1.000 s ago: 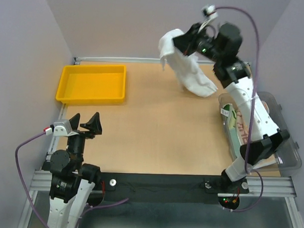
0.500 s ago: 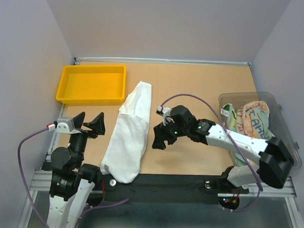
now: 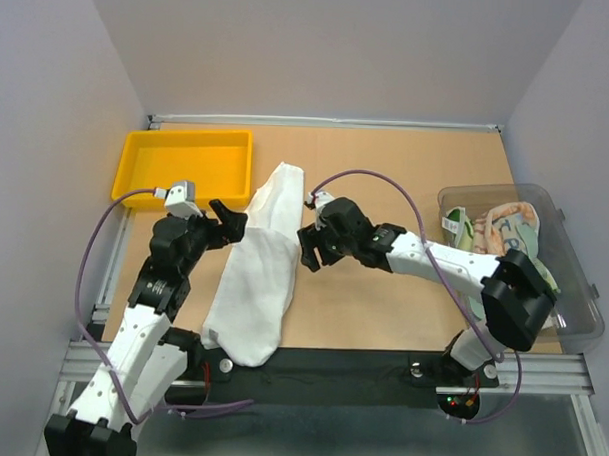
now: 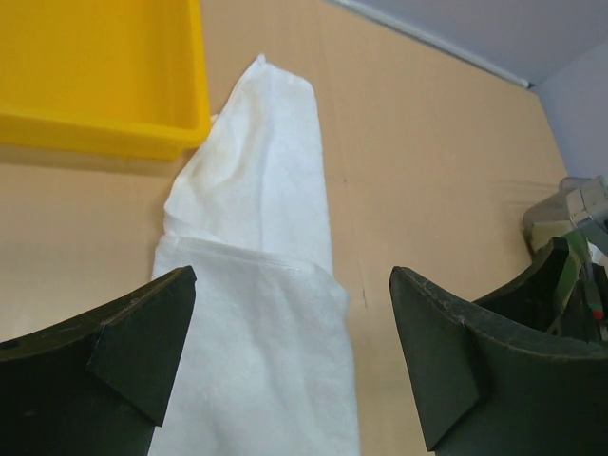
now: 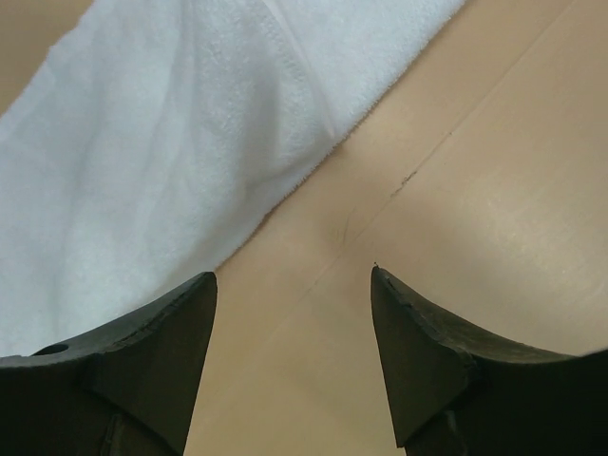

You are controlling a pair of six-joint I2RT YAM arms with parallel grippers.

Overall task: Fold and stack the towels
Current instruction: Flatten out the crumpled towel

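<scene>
Left gripper (image 3: 228,219) swung in over white towel (image 3: 256,281) — spread | right gripper (image 3: 309,251) spread — beside towel's edge

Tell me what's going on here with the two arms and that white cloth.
A white towel lies stretched out in a long strip on the table, its near end over the front edge. Neither arm holds it: the left hand hovers open over its left side, and the right hand sits open, low beside its right edge. More towels wait in the clear bin at right. No folded stack is in view yet.
</scene>
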